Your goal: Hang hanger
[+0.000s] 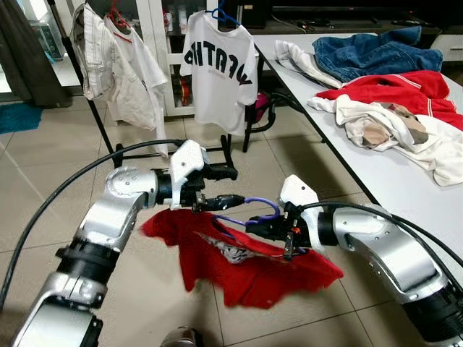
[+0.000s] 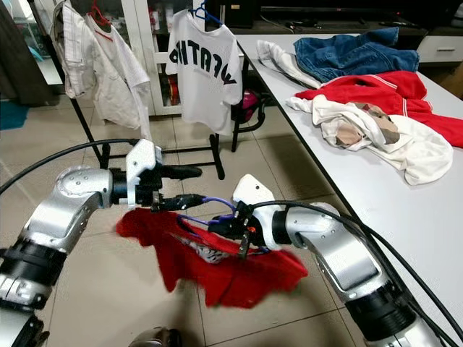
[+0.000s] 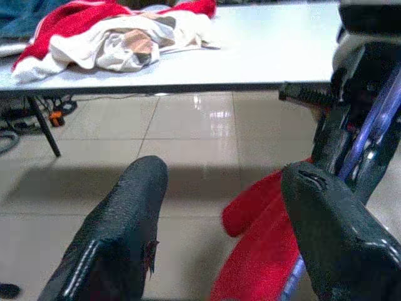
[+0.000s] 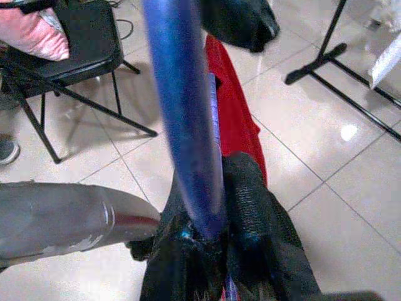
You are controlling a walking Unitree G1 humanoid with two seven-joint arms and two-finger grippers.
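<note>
A tiled room, with a clothes rack [image 1: 108, 137] holding a white T-shirt [image 1: 219, 72] ahead and a long white table [image 1: 376, 181] heaped with garments along the right. Above the floor, the right gripper [image 1: 262, 228] is clamped on a purple hanger [image 1: 253, 211] carrying a red shirt [image 1: 246, 264] that droops off one side. The left gripper [image 1: 217, 189] sits at the hanger's other end, fingers apart. With the shirt hanging lopsided, it could slide off on the way to the rack, and the hook, gripped close, may twist and miss the rail.
</note>
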